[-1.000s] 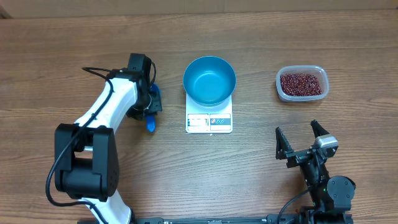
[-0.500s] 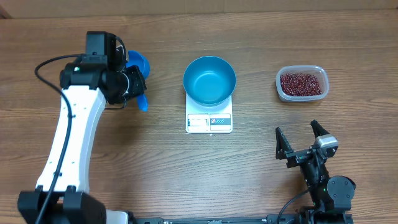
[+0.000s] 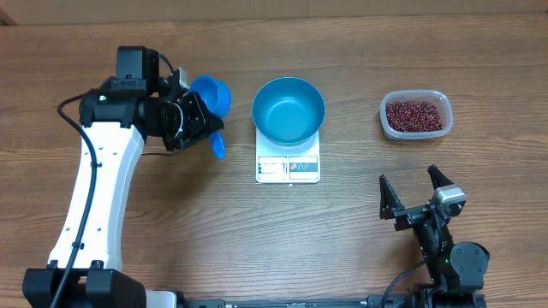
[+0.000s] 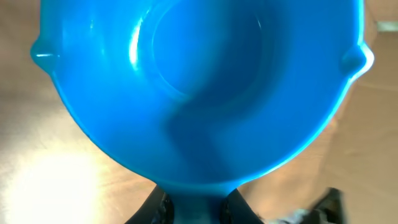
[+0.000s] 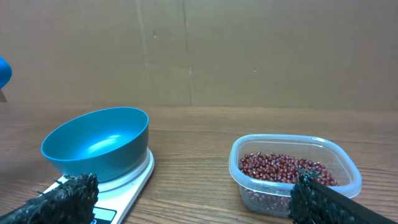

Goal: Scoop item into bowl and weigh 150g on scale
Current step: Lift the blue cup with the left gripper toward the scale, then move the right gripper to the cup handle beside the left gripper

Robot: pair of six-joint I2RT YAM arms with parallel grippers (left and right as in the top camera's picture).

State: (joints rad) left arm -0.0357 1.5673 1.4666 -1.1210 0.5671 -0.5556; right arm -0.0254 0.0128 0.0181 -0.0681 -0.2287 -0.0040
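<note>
The white scale (image 3: 288, 164) sits mid-table (image 3: 342, 51), display edge toward the robot, and serves as landmark. The blue bowl (image 3: 288, 109) stands on the scale's platform, overhanging its far edge; its inside shows no contents. To the right of the scale, well apart, a clear tub (image 3: 384, 120) holds the red-brown beans (image 3: 415, 115) in a loose layer.

To the left of the scale, near it but not touching, the left gripper (image 3: 197, 122) has its jaws pinched on the handle of a small blue scoop (image 3: 211, 94). The cup lies on the far side of the fingers and the handle end pokes out on the near side. In the left wrist view the cup fills the frame, mouth toward the camera, with nothing in it.

To the right of the scale and nearer the robot, the right gripper (image 3: 414, 198) hangs with jaws spread wide, gripping nothing; its wrist view looks between the fingers (image 5: 68, 196) at bowl and tub.
</note>
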